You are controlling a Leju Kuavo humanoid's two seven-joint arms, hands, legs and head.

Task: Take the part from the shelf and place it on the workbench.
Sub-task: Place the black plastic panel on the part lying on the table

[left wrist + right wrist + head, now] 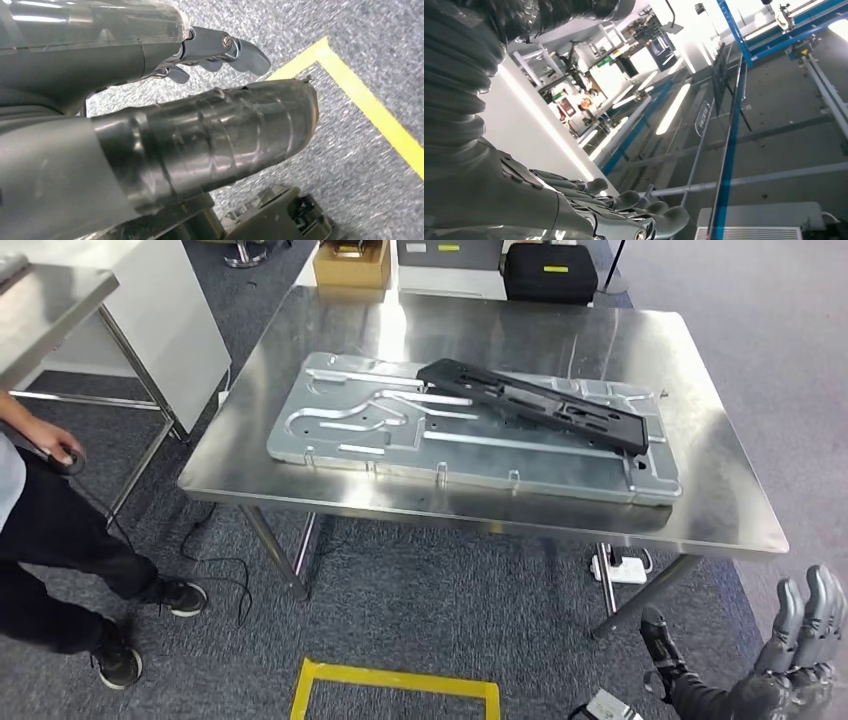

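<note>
Lying across a grey metal panel (pixel 470 430) on the steel counter (pixel 480 505) was the long black part (pixel 535 403). Right hand (pixel 795 660) was held up beside the counter, fingers apart, holding nothing. Left hand (pixel 215 50) pointed at carpet near yellow floor tape (pixel 370 110); it held nothing.

Right hand (pixel 800 660) raised, fingers (pixel 812 605) apart, holding nothing

Grey ribbed wrist cover, grey-fingered right hand (pixel 800 650)

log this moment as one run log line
part: black part lying on metal plate on workbench | left hand: empty | right hand: empty, raised, fingers apart | person: beside bench
</note>
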